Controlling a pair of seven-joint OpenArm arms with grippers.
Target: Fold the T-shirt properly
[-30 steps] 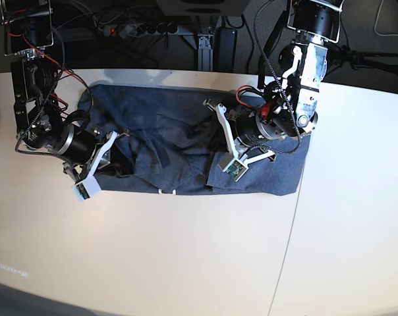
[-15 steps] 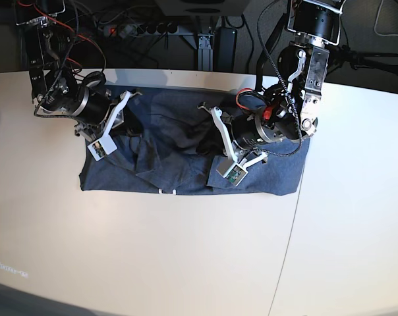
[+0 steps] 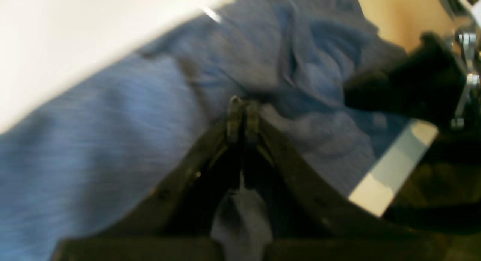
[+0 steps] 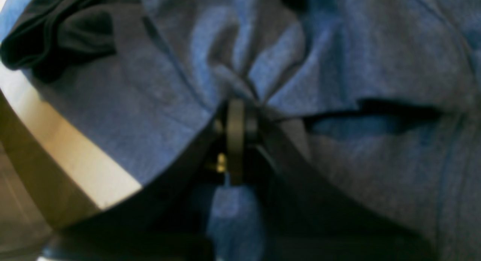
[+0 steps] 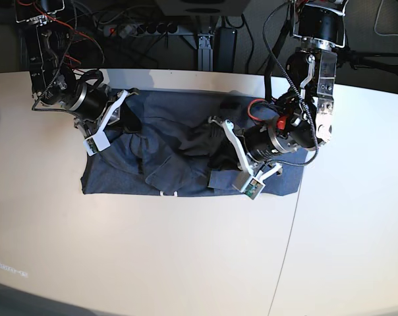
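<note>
Desk [image 5: 186, 263]: white, broad. T-shirt [image 5: 172, 135]: blue-grey, spread crumpled across the far half of the desk, with folds bunched toward the middle. Left pincer [image 3: 242, 114]: closed tight, a pinch of the T-shirt's cloth gripped between its tips. Right pincer [image 4: 236, 114]: likewise closed, gathered cloth clamped at its tips.

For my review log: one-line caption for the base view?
Both grippers, left and right, pinch the rumpled blue-grey T-shirt on the white table.
</note>
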